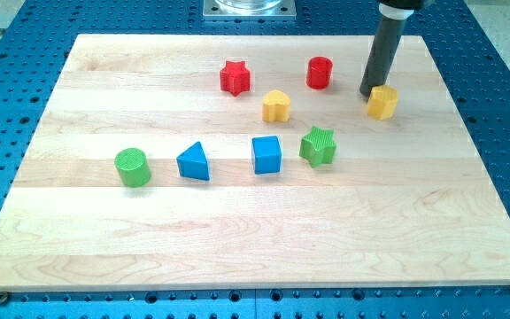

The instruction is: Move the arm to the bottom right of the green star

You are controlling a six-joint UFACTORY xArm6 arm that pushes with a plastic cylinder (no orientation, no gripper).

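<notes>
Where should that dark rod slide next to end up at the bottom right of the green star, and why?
Probably toward the view's bottom and slightly left. My tip sits at the view's upper right, touching or nearly touching the yellow block, while the green star lies lower and to the left. Skirting the yellow block first would likely avoid dragging it along.

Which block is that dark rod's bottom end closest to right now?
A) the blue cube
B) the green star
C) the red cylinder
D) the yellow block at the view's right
D: my tip sits right against the upper left edge of the yellow block, while the green star lies well below and to the view's left of it.
</notes>
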